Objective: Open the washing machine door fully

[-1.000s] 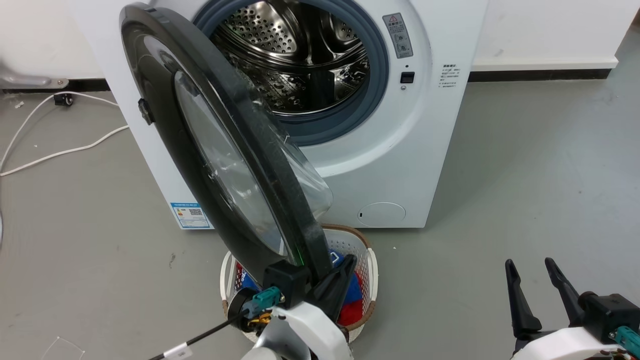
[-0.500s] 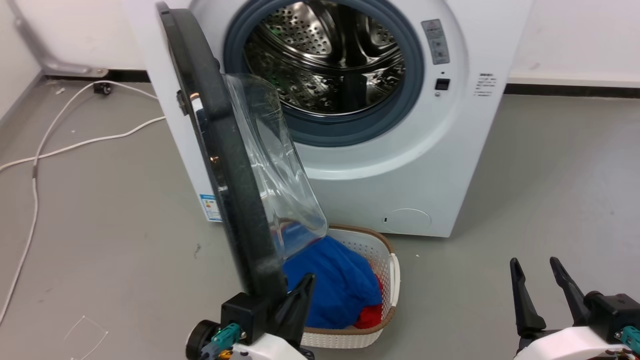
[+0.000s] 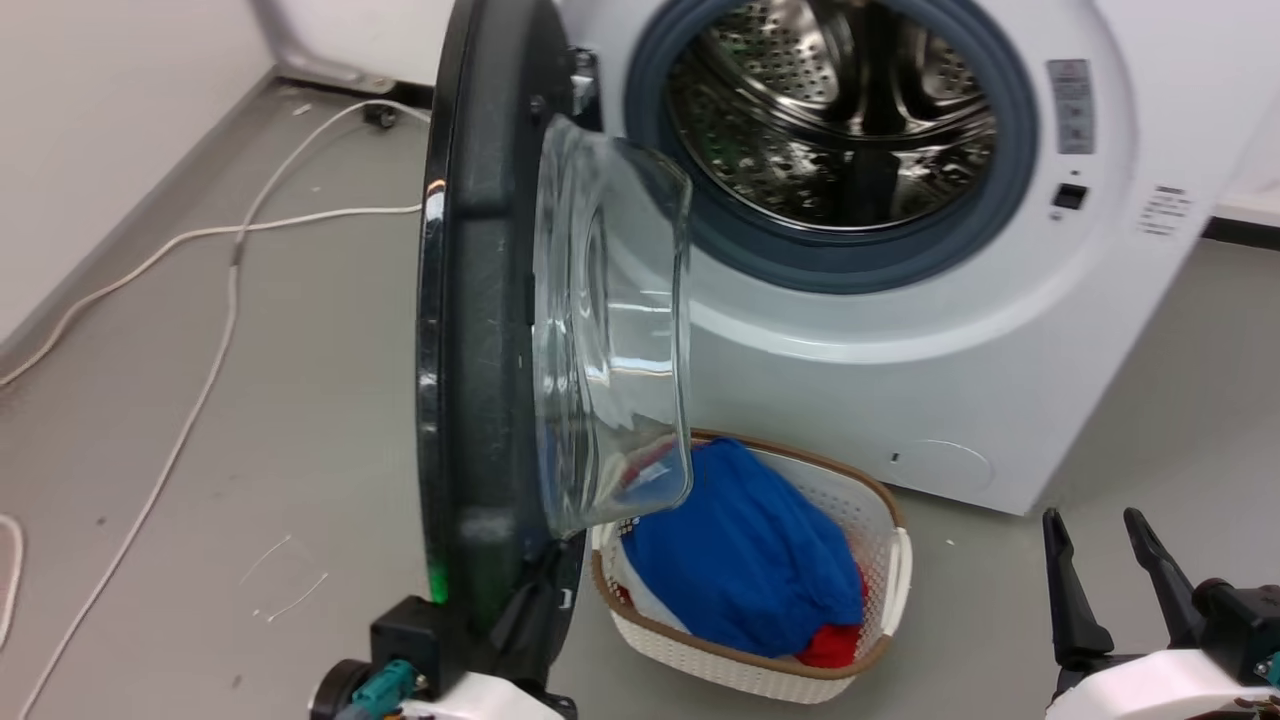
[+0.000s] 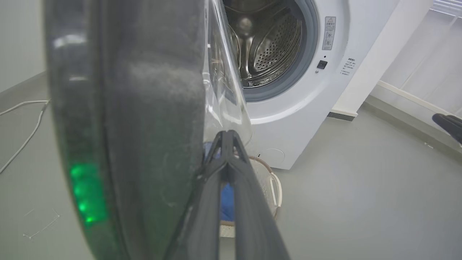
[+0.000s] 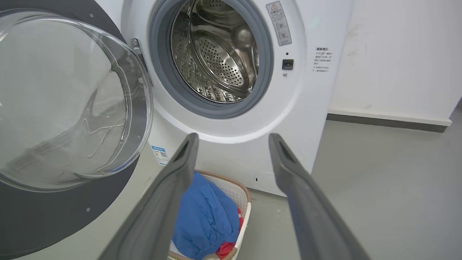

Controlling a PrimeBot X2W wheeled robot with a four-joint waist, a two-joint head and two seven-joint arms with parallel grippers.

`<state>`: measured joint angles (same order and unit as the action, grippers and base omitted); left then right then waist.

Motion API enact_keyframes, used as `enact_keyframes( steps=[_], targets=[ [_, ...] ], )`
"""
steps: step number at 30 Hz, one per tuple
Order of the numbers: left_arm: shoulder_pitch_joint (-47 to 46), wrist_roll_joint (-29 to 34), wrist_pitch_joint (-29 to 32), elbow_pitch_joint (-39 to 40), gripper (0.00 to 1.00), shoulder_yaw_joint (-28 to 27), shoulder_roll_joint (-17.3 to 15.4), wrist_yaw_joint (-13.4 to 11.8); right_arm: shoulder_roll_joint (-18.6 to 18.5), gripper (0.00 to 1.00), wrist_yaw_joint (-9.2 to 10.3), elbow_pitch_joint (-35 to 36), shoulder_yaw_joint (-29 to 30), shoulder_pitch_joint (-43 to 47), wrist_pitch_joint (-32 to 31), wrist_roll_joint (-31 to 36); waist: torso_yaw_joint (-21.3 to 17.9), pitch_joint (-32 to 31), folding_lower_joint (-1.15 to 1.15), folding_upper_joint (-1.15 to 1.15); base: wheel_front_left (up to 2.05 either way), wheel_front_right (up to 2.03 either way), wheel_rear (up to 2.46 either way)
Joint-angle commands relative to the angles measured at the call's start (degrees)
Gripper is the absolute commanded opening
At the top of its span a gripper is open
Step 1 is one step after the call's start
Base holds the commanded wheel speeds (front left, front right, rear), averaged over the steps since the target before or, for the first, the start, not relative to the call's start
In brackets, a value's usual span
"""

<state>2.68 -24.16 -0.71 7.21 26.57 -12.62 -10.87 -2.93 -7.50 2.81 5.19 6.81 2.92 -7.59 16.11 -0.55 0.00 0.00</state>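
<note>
The left hand [image 3: 492,600] pushes with shut fingers against the inner side of the door [image 3: 478,300], which stands edge-on, about square to the washing machine [image 3: 900,400], so it likely needs swinging further left; the right hand [image 3: 1092,525] hangs open, well apart.

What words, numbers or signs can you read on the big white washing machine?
No word or number can be quoted: every text is too small or blurred.
Grey sticker right of the steel drum on the white front-loading washing machine: red warning triangle on top, writing below it unreadable.
Small black print further right: unreadable.
Blue-and-white label low on the front: unreadable.
</note>
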Motion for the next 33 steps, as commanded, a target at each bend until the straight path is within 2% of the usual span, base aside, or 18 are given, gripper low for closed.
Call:
enact_keyframes(
  steps=[1, 7, 13, 25, 33],
  targets=[
    [0.0, -0.4, -0.3, -0.4, 0.00, -1.4, -1.0, -0.8, 0.1, 1.00, 0.01, 0.2, 0.2, -0.6, -0.1, 0.1, 3.2, 0.6, 0.00, 0.00, 0.00, 0.00, 0.00],
    [-1.1, -2.9, -2.4, -2.2, 0.00, -6.3, -2.2, -1.3, 0.1, 1.00, 0.01, 0.9, 0.2, -1.4, -0.3, 0.8, 7.1, 1.6, 0.00, 0.00, 0.00, 0.00, 0.00],
    [-4.4, -5.2, -5.3, -5.8, 0.00, -11.3, -3.8, -0.5, 0.1, 1.00, 0.01, 1.9, 0.1, -2.4, -1.1, 1.4, 8.7, 3.3, 0.00, 0.00, 0.00, 0.00, 0.00],
    [-13.1, -9.8, -9.8, -18.4, 0.00, -21.4, -9.6, 2.0, 0.1, 1.00, 0.01, 3.5, -0.6, -4.5, -2.9, 3.1, 6.1, 6.9, 0.00, 0.00, 0.00, 0.00, 0.00],
    [-19.8, -12.4, -11.2, -28.4, 0.00, -25.8, -13.6, 4.1, 0.1, 1.00, 0.01, 4.2, -0.3, -5.7, -3.3, 3.7, 4.4, 9.2, 0.00, 0.00, 0.00, 0.00, 0.00]
  ],
)
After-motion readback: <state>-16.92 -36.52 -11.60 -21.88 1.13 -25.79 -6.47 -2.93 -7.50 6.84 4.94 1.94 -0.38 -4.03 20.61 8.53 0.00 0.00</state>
